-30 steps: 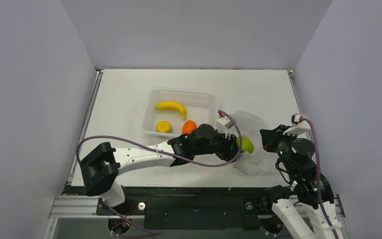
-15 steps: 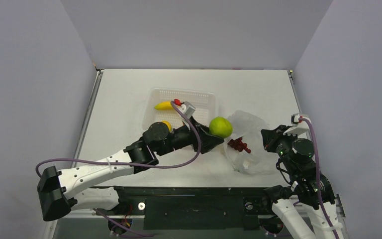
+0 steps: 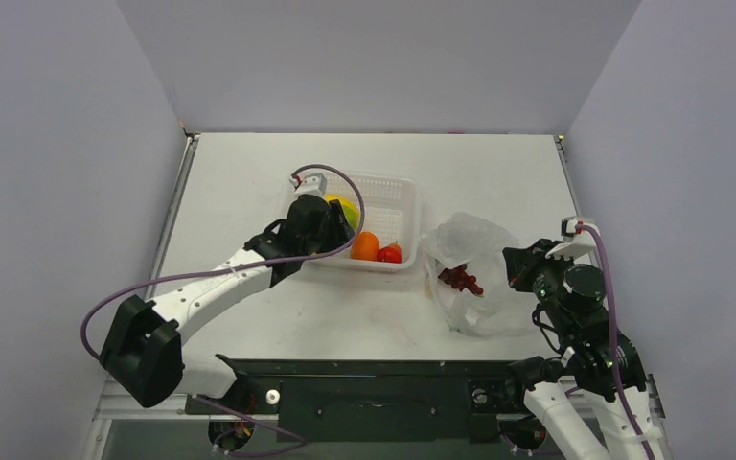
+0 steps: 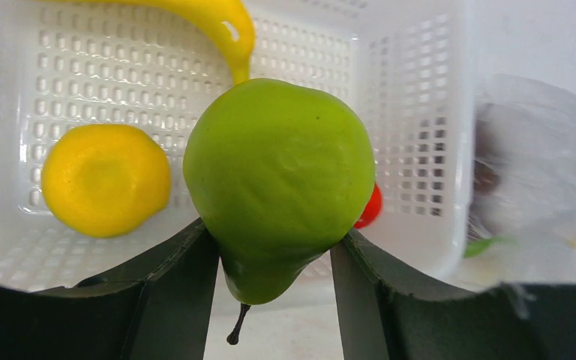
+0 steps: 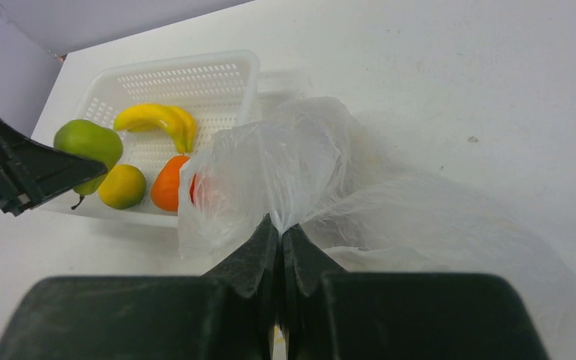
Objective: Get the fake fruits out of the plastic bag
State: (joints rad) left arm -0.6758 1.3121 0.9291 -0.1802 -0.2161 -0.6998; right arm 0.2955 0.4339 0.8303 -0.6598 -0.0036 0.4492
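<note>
Left jaws pinch the green pear [image 4: 277, 180] across its lower flanks, stem end down, over the left part of the white basket [image 3: 388, 184] at the centre of the top view. I cannot tell whether the pear touches the basket floor. Judgement: it is held over the open compartment so that a release drops it among the other fruit and not onto the bench [image 3: 249, 172]. Already in the basket are the banana [image 4: 210, 19] along the top of the left wrist view, the small yellow fruit [image 4: 105, 180] at its left, the orange [image 3: 365, 246], and the small red fruit [image 3: 390, 254] just beside the orange at the basket's lower right corner. The plastic bag [image 3: 484, 240] lies crumpled on the bench right of centre in the top view, just beside the basket's right wall. Right jaws are pressed together on a gathered fold of the bag film, with nothing else between them. Judgement: this pins the light film and lifts it, keeping the basket-side opening loose enough for the other arm to reach in. The grape bunch [image 3: 458, 279] is inside the bag, showing dark through the film. Tally: 4 fruits placed, 1 in grip, 1 to fetch. Risk, judged: the thin film may cling to the grapes and drag along.
</note>
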